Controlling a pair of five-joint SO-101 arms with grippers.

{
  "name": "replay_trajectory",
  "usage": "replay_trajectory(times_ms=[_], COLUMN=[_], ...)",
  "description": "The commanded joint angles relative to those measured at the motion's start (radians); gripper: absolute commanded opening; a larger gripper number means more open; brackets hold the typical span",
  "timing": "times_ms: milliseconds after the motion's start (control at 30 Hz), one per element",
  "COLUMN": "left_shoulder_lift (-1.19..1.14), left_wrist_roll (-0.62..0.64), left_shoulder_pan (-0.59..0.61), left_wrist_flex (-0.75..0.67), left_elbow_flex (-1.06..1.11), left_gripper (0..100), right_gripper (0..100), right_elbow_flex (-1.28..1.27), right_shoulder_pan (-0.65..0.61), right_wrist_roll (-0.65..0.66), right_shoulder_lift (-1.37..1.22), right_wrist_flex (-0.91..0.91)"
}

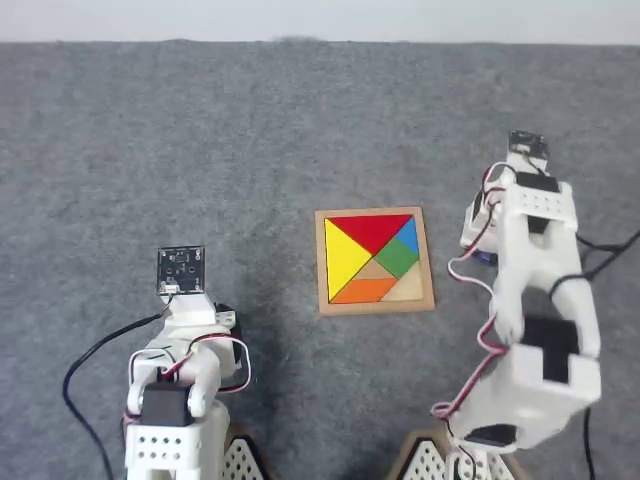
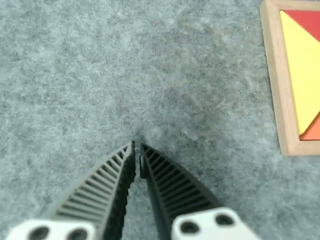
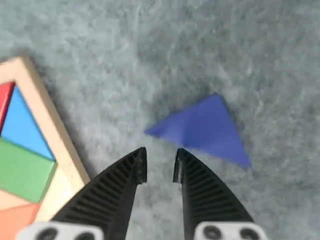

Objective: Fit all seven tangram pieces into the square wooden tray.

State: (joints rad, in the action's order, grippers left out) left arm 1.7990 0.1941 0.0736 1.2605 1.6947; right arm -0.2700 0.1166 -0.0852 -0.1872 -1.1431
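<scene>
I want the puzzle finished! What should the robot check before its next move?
1. All seven pieces in the wooden tray: not ok, the dark blue triangle lies outside on the carpet.
2. Room in the tray: ok, the pale corner looks free.
3. Right gripper near the triangle: ok, close to its edge.
4. Its fingers wide enough for the triangle: cannot tell, only slightly open.
5. Left gripper out of the way: ok, shut, beside the tray and apart from it.

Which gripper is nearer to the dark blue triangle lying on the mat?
Right. The right gripper sits just beside the triangle; the left gripper is across the tray from it.
</scene>
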Motion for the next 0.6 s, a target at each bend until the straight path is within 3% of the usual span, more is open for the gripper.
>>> replay_trajectory(times_ms=[0, 167, 367, 567], left_shoulder_lift=[0.020, 0.020, 0.020, 0.020], left_wrist_roll=[-0.011, -0.011, -0.011, -0.011], left_shoulder_pan=[0.006, 0.006, 0.006, 0.006], left_wrist_flex=[0.002, 0.002, 0.002, 0.002], left_elbow_flex=[-0.012, -0.012, -0.012, -0.012], left_gripper=[1, 1, 1, 1], right_gripper=[11.0, 11.9, 21.2, 21.4], right_elbow_flex=[0.092, 0.144, 0.160, 0.181], right_shoulder_pan=[-0.007, 0.002, 0.016, 0.105], right_wrist_roll=[-0.015, -0.018, -0.014, -0.058], right_shoulder_lift=[-0.048, -0.131, -0.159, -0.160], right_wrist_flex=[-0.015, -0.018, -0.024, -0.013])
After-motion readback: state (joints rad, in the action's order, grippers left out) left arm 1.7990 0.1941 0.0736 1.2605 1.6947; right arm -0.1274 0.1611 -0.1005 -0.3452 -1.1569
